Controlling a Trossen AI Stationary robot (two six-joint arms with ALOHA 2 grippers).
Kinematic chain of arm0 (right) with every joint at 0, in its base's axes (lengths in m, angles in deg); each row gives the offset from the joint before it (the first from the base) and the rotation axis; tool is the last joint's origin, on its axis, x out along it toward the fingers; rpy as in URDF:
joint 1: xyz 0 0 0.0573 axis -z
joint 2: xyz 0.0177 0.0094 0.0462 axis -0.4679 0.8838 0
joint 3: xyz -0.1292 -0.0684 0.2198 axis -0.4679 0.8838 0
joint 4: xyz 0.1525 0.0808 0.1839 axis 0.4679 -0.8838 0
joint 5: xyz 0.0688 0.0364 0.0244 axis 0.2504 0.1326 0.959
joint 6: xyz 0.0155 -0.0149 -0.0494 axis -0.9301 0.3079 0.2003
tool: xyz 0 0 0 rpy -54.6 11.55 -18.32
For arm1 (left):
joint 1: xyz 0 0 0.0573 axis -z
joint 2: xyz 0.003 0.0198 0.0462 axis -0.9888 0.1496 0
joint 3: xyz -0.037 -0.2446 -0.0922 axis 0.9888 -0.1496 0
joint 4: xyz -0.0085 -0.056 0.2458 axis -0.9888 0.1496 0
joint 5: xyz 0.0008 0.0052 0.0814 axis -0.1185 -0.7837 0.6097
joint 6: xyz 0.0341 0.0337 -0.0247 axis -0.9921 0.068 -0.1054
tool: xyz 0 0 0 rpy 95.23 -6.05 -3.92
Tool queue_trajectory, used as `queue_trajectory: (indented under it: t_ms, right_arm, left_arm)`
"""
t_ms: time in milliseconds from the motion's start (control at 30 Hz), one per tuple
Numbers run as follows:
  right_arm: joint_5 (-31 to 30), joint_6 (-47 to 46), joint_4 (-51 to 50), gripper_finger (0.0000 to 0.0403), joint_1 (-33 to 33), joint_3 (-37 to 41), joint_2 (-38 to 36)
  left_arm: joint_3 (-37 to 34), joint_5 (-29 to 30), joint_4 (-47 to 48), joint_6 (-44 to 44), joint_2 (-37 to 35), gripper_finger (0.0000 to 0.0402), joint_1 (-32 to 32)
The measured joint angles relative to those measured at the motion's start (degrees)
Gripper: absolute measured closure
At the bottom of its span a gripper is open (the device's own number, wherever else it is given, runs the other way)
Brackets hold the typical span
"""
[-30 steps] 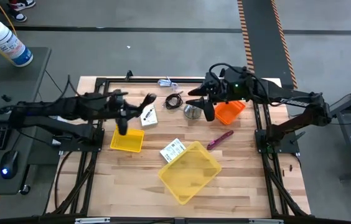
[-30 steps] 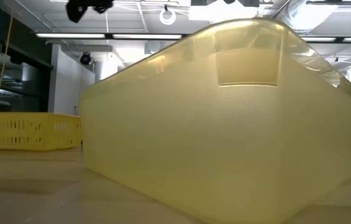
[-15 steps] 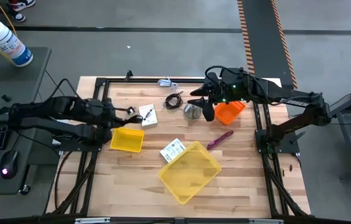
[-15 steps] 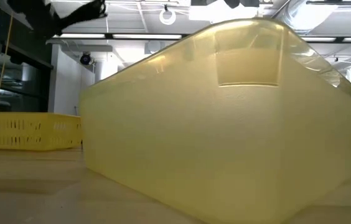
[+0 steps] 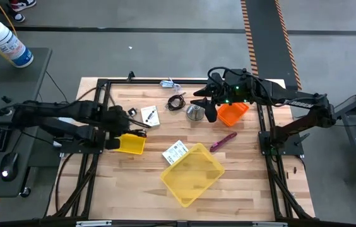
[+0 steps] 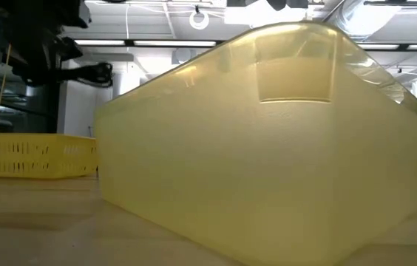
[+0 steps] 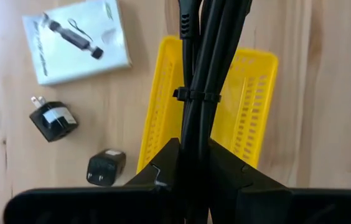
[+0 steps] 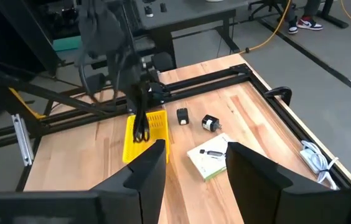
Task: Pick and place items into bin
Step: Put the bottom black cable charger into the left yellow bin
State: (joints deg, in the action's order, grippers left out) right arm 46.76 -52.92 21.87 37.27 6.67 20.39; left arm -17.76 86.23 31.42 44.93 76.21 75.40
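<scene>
One real change: your left arm has pulled back toward the left side of the bench (image 5: 127, 183) and dropped lower, so the left gripper (image 7: 194, 149) now hangs over the small yellow basket (image 5: 129, 145) rather than out past it. Its jaws are pinched tight on a black cable bundle (image 7: 203, 62), zip-tied, which dangles over that basket in the right wrist view. Looks like a drop is next, not yet done. The right gripper (image 8: 191, 165) hasn't budged, far right by the orange tray (image 5: 233, 114) and silver cone (image 5: 195, 112), jaws apart and holding nothing. Everything else is unmoved on the wood: coiled black cable (image 5: 177, 102) far centre, white card with black mark (image 5: 150, 116) just right of the left gripper, printed label card (image 5: 175, 151) touching the big yellow bin (image 5: 194, 173), purple tool (image 5: 223, 140) to its right, two black plugs (image 7: 52, 118) beside the basket. So most of the job is still left.
</scene>
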Motion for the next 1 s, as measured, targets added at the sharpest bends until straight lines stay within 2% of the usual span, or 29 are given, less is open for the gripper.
queue_trajectory:
  t_ms: [167, 367, 1000]
  right_arm:
    - [-0.04, -0.25, -0.78, 0.0241, 0.00, 0.00, 0.00]
    - [-0.13, -0.31, -0.93, 0.0244, 0.00, 0.00, 0.00]
    - [-0.07, -0.33, -3.11, 0.0245, 0.00, 0.00, 0.00]
  left_arm:
    - [-0.05, 0.32, 0.83, -0.70, 5.53, 0.0370, 0.00]
    - [-0.08, 1.34, 0.94, -0.57, 9.00, 0.0373, 0.00]
    - [-0.08, 1.72, -1.52, 1.82, 9.12, 0.0375, 0.00]
